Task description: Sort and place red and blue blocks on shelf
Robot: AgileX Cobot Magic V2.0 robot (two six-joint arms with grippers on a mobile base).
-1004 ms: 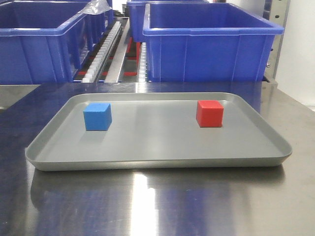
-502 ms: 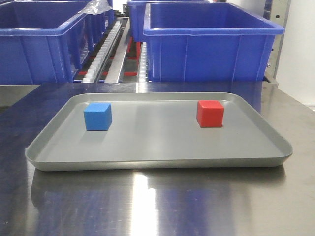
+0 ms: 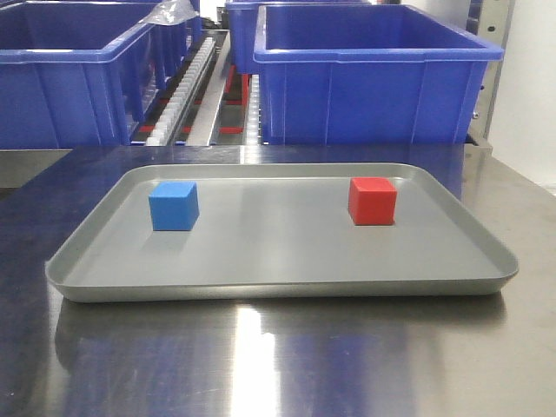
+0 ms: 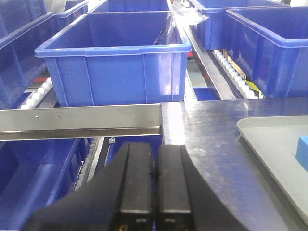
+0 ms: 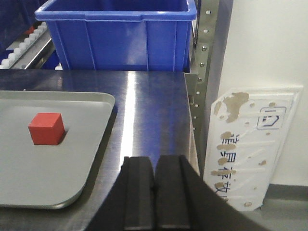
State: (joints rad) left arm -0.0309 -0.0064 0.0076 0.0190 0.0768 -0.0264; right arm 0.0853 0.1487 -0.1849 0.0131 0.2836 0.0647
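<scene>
The blue block (image 3: 174, 206) rests on the left half of a grey tray (image 3: 278, 269); the red block (image 3: 373, 201) rests on its right half. In the left wrist view the blue block (image 4: 303, 152) peeks in at the right edge, well right of my left gripper (image 4: 156, 153), which is shut and empty over the table's left edge. In the right wrist view the red block (image 5: 46, 128) lies left of my right gripper (image 5: 155, 166), shut and empty above bare steel. The shelf (image 4: 82, 120) shows a metal rail with blue bins behind. Neither gripper appears in the front view.
Large blue bins (image 3: 373, 74) stand behind the table on roller tracks (image 3: 187, 82), another bin (image 3: 65, 82) at the left. A perforated steel upright (image 5: 204, 62) rises at the table's right edge, with a white board (image 5: 250, 144) leaning beyond it.
The front view has shifted by a pixel or two; the blocks and tray stay where they were.
</scene>
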